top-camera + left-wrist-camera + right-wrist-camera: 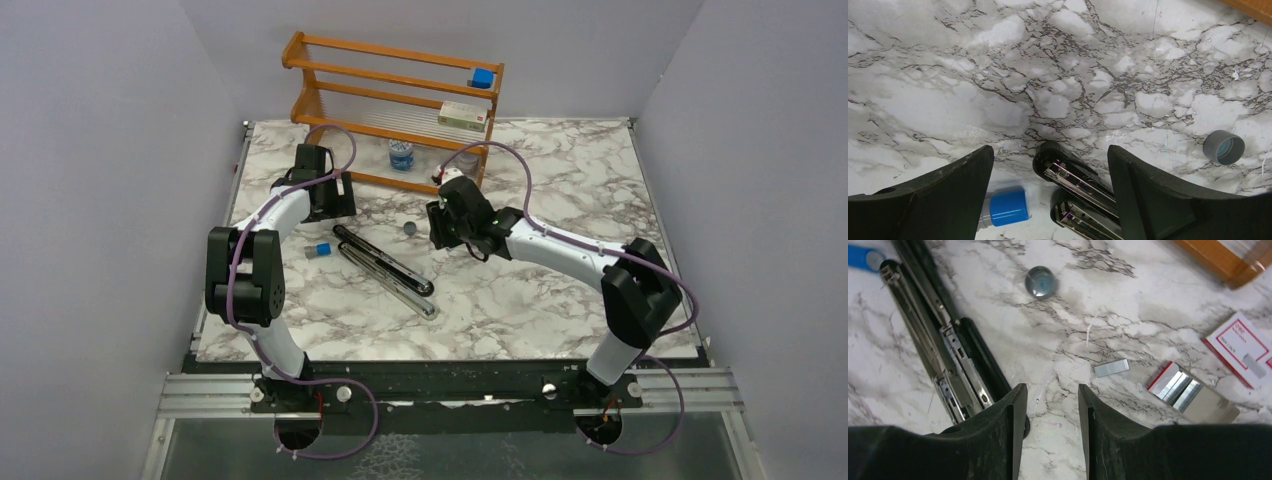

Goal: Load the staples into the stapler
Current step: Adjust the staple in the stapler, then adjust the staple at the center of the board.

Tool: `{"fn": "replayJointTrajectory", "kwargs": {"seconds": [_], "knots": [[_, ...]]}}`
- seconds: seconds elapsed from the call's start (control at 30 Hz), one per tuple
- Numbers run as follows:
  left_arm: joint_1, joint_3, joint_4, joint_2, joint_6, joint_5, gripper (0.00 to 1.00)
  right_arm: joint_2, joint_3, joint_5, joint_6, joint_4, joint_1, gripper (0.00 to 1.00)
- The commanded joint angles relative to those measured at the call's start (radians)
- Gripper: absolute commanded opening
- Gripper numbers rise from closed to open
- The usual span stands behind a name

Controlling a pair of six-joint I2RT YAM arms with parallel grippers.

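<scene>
The slim black stapler [385, 262] lies swung open, its two long bars side by side with the silver channel facing up, and a short grey strip of staples [1111, 368] lies flat, well apart from it.

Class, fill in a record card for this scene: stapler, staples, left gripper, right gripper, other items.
Stapler: opened out, both bars on the table, silver channel exposed.
Staples: one loose strip on the table; more strips in the opened box tray.
Left gripper: open, empty, above the stapler's end.
Right gripper: open, empty, between stapler and loose strip.
Other: grey cap; blue-capped item beside the stapler.
</scene>
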Motion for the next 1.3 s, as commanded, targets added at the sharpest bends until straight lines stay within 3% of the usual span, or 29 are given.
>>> {"fn": "replayJointTrajectory", "kwargs": {"seconds": [0.0,0.2,0.4,0.9,1.27], "knots": [[0.005,0.024,0.000,-0.022,-0.001,0.009,0.87,0.064,0.009,0.231,0.285,-0.027,0.007,0.46],[0.006,0.020,0.003,-0.029,-0.003,0.012,0.87,0.187,0.125,0.315,0.556,-0.230,0.006,0.48],[0.006,0.021,0.003,-0.028,-0.003,0.018,0.87,0.250,0.149,0.377,0.633,-0.293,0.007,0.49],[0.006,0.025,0.002,-0.015,-0.001,0.023,0.87,0.347,0.195,0.361,0.614,-0.280,-0.010,0.50],[0.006,0.026,0.001,-0.012,0.001,0.023,0.87,0.377,0.152,0.356,0.462,-0.205,-0.040,0.49]]}}
